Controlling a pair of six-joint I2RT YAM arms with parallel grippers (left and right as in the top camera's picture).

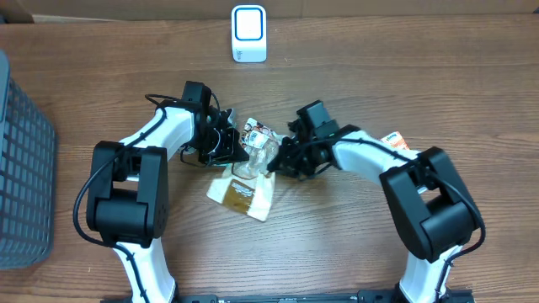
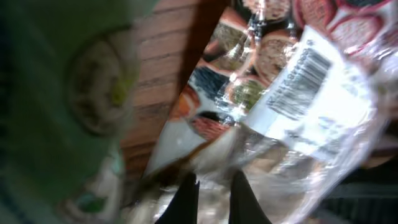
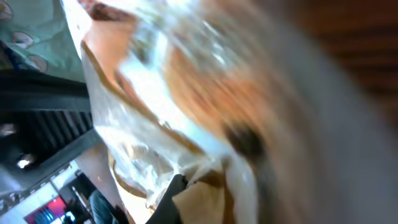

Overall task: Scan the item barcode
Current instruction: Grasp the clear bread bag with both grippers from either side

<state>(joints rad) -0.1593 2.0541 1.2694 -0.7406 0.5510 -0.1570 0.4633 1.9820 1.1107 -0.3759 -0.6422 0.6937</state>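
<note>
You have the snack bag [image 1: 257, 145] between the two arms at the middle of the table [image 1: 362, 76]. Its flat brown-and-cream lower part appears to be lying on the wood. The left gripper [image 1: 226, 145] is closed on the bag's left side — in its wrist view the dark fingertips [image 2: 186, 198] stand almost together with clear film across them. The right gripper [image 1: 283, 158] is closed as well. Its wrist view is blurred but shows crinkled film right against its finger, so I judge it is pinching the bag's other side.

Expect the bag to be light and limp: thin clear plastic, loose contents, nothing stiff to push against. It will probably sag and fold wherever you don't hold it, and the film looks glossy, so a shallow pinch may slip. Take it by the edges or seams, not through the snacks, which would likely crush.

The barcode [image 2: 303, 74] sits on a white label, plain in the left wrist view, and the film around it is wrinkled and throws glare. You want that label pulled flat between the two grips and turned toward the scanner [image 1: 248, 35] — it stands well apart, at the far edge of the table.
</note>
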